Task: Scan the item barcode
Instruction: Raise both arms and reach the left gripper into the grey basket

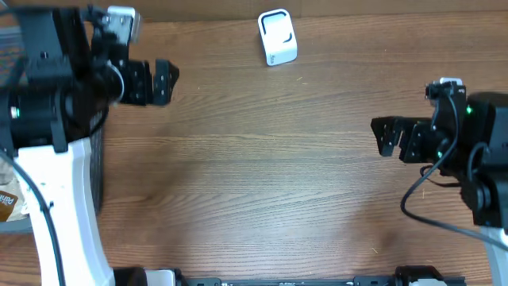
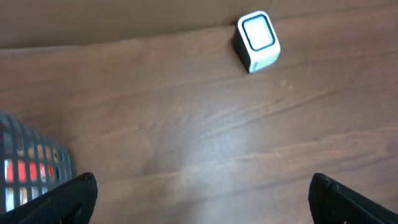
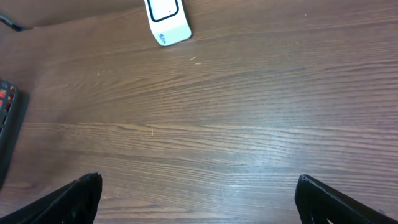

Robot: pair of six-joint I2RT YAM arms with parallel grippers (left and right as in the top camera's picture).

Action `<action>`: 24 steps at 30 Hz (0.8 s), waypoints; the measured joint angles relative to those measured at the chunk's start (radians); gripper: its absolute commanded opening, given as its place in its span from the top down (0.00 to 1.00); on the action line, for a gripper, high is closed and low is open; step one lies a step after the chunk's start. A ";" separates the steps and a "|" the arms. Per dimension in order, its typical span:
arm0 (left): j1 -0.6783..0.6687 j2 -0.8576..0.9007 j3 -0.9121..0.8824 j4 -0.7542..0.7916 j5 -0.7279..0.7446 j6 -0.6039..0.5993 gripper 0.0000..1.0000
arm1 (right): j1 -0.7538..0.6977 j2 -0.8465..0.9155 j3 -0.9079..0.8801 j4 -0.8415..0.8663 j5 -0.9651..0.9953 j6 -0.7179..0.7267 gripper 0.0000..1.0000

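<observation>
White scanner (image 1: 277, 36) shows whole, mesh basket (image 2: 31, 163) mostly hidden; left tool (image 1: 168, 83) and right tool (image 1: 379, 137) wide, empty

A wooden table (image 1: 262, 175) filled nearly all of every view. Its top was a medium brown, with darker grain running from side to side in long, fine streaks and a few paler bands. Along the far edge stood a plain brown board (image 2: 124, 18), smooth and without grain, meeting the tabletop in a straight, slightly shadowed line. Whether it was a wall or a loose panel could not be told. Soft light fell from above. A pale, blurred sheen (image 2: 214, 152) lay on the wood in the left wrist view. A tiny pale fleck (image 3: 192, 58) lay on the tabletop near the far edge.
</observation>
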 measured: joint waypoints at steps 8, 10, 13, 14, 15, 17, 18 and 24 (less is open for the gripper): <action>0.000 0.052 0.035 0.082 -0.003 0.012 0.00 | 0.000 0.045 0.000 -0.002 -0.031 0.000 0.00; 0.007 0.052 0.045 0.087 -0.047 0.016 0.00 | 0.000 0.046 0.000 -0.002 -0.034 0.000 0.00; 0.058 0.052 0.071 0.103 -0.129 -0.005 0.00 | 0.000 0.047 0.000 -0.004 -0.035 0.000 0.00; 0.089 0.052 0.076 0.109 -0.140 -0.009 0.00 | 0.000 0.047 0.000 -0.005 -0.036 0.000 0.00; 0.128 0.052 0.080 0.112 -0.148 -0.015 0.00 | 0.000 0.048 0.000 -0.010 -0.037 0.000 0.00; 0.215 0.052 0.081 0.113 -0.158 -0.028 0.00 | 0.000 0.048 0.000 -0.017 -0.037 0.000 0.00; 0.285 0.054 0.081 0.113 -0.164 -0.040 0.00 | 0.000 0.048 0.000 -0.018 -0.037 0.000 0.00; 0.537 0.092 0.082 0.129 -0.146 -0.066 0.00 | 0.000 0.048 0.000 -0.021 -0.038 0.000 0.00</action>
